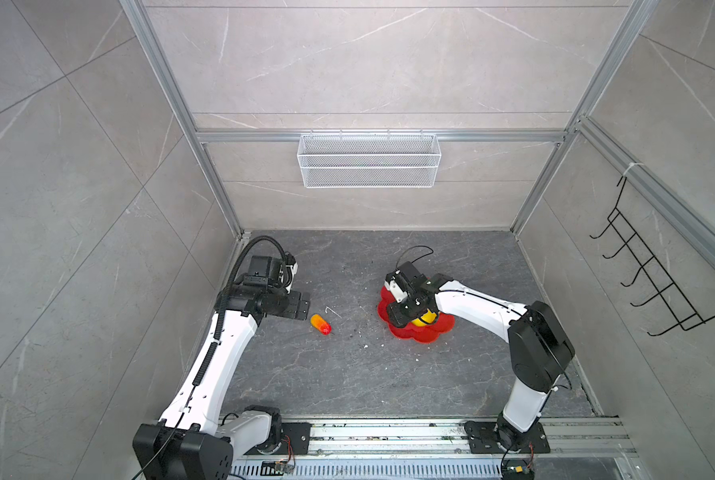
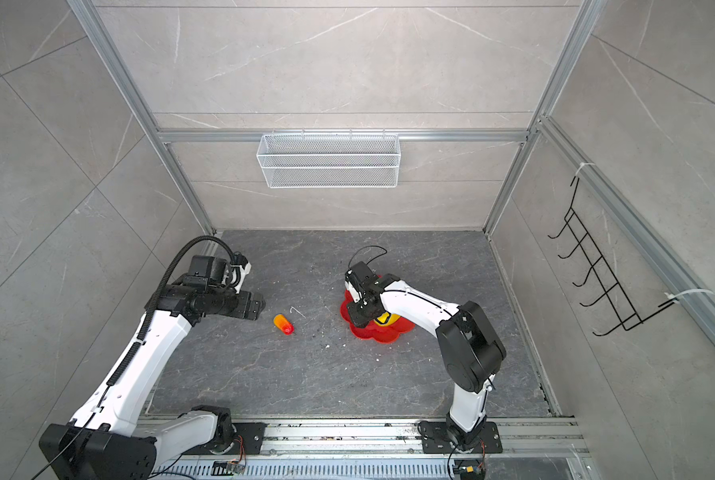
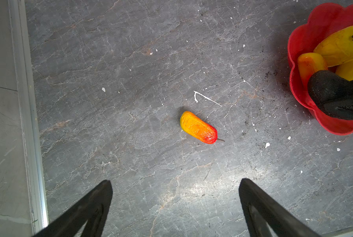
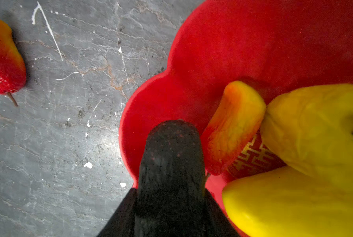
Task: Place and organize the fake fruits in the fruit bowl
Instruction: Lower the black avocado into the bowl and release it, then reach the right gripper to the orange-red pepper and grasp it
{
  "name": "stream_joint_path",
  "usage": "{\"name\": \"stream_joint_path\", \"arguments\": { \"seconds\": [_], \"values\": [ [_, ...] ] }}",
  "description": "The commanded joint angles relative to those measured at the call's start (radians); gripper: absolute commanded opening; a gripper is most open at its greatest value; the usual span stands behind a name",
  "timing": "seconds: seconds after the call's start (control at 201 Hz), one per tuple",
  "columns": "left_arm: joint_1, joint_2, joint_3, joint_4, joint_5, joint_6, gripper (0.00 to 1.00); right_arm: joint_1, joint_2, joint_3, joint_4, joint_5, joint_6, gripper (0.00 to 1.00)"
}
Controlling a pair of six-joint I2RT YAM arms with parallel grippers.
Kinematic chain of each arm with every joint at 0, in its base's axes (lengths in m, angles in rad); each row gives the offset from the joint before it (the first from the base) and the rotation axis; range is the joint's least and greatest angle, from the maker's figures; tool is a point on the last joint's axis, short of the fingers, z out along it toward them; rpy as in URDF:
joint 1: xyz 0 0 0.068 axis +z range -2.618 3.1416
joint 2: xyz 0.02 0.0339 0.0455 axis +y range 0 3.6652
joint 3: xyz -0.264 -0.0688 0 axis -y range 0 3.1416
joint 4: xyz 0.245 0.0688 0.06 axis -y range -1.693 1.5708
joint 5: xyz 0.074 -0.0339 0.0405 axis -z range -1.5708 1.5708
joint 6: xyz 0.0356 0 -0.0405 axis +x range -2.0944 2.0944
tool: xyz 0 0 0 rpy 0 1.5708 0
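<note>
While my right fingers (image 4: 126,215) grip the dark fruit (image 4: 171,160) at the edge of the fruit bowl (image 4: 243,51), my left fingers (image 3: 93,205) hang spread, short of an orange-red fruit (image 3: 198,127) on the slate tabletop (image 3: 120,61). Grey tiled walls (image 1: 368,62) surround.

In both top views the right arm (image 1: 472,299) covers much of the fruit bowl (image 1: 424,334).

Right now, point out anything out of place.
One orange-red fruit lies alone on the table, outside the red bowl, where the right hand holds a dark fruit. White flecks litter the table.
</note>
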Motion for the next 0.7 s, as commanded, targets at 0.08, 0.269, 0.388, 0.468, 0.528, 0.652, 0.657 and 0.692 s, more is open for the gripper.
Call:
{"name": "stream_joint_path", "arguments": {
  "seconds": [0.08,0.269,0.388,0.468,0.528,0.652,0.657,0.692],
  "values": [
    [0.005,-0.012,0.011,0.005,0.036,0.017,1.0,0.014,-0.027,-0.026,0.003,0.022,0.036,0.43],
    [0.005,-0.042,0.009,0.009,0.042,0.013,1.0,0.015,-0.078,-0.003,-0.036,0.064,0.013,0.65],
    [0.005,-0.054,0.009,0.012,0.053,0.015,1.0,0.019,-0.129,0.006,-0.042,0.098,-0.001,0.74],
    [0.005,-0.06,0.007,0.015,0.055,0.015,1.0,0.031,-0.157,0.028,-0.056,0.118,-0.018,0.79],
    [0.005,-0.061,0.006,0.016,0.054,0.016,1.0,0.05,-0.174,0.047,-0.053,0.116,-0.042,0.83],
    [0.005,-0.063,0.004,0.015,0.057,0.014,1.0,0.123,-0.162,0.095,-0.009,0.043,-0.136,1.0],
    [0.005,-0.063,0.004,0.016,0.057,0.014,1.0,0.126,-0.159,0.097,-0.007,0.037,-0.139,1.0],
    [0.005,-0.064,0.003,0.016,0.056,0.012,1.0,0.151,-0.139,0.111,0.015,0.008,-0.162,1.0]
  ]
}}
